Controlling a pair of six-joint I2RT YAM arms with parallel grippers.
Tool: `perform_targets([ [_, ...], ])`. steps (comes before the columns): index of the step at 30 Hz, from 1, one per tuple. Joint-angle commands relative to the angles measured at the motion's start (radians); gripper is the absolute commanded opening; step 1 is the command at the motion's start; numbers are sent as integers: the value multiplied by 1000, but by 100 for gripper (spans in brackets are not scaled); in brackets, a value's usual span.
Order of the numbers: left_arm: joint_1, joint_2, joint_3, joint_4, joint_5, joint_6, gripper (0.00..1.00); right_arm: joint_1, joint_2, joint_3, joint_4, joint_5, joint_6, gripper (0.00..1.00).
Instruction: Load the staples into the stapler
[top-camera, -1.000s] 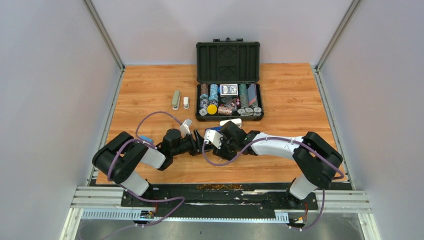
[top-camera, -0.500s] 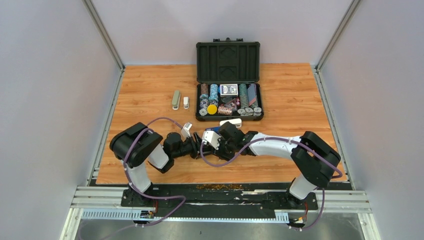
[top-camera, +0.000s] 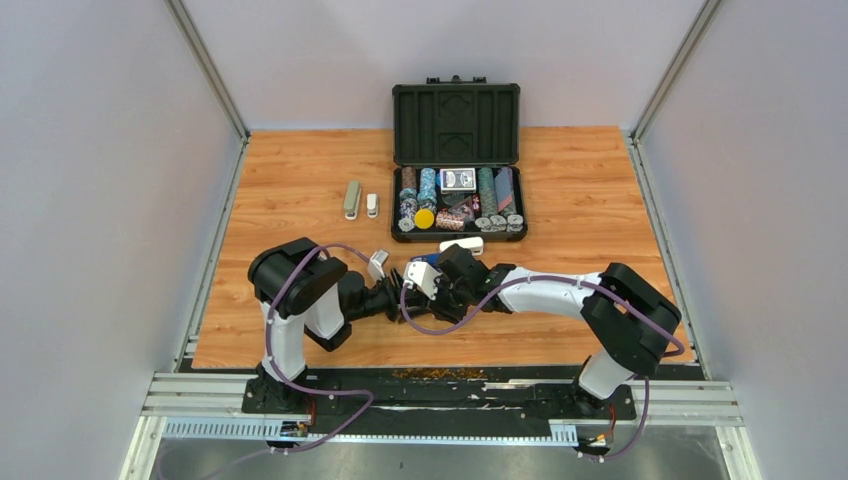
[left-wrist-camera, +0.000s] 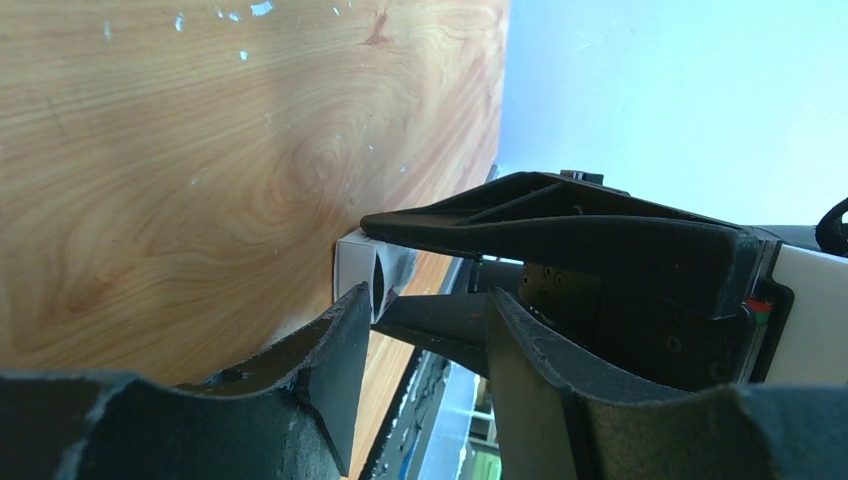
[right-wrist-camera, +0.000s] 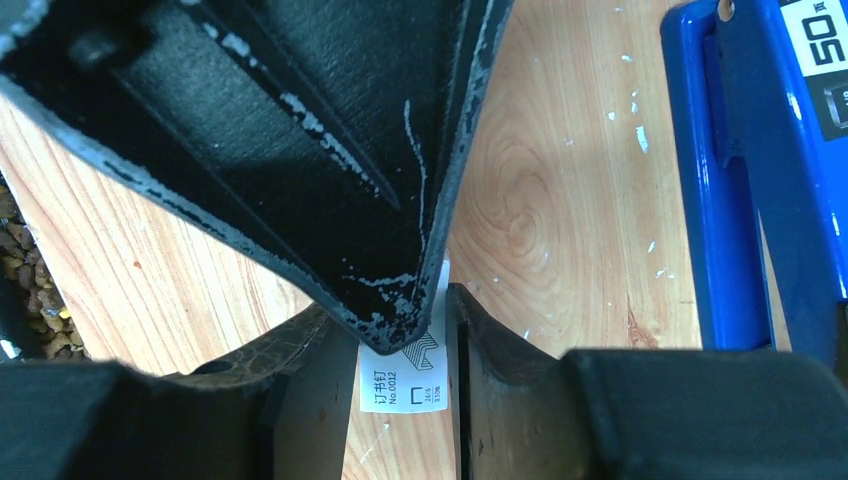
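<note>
The left arm's black-and-white elbow (top-camera: 300, 285) swung right, from over the left edge of the wooden surface (top-camera: 300, 180) to almost above its own base, and the arm folded tighter. Its black two-finger claw (top-camera: 400, 303) slid a little right and nearer, closing in on the small white labelled box (right-wrist-camera: 403, 375) pinched in the right arm's black claw (top-camera: 412, 296). That right claw drew slightly left early on, and its elbow (top-camera: 625, 320) edged left with it.
</note>
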Motion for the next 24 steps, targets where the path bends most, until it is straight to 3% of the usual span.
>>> perform_targets([
  [1,-22,-3,13,109,3,-18,53,6,5,-2,50,-21,13,35],
  [24,-114,-19,63,109,-28,-59,53,7,-4,-41,166,-52,37,37],
])
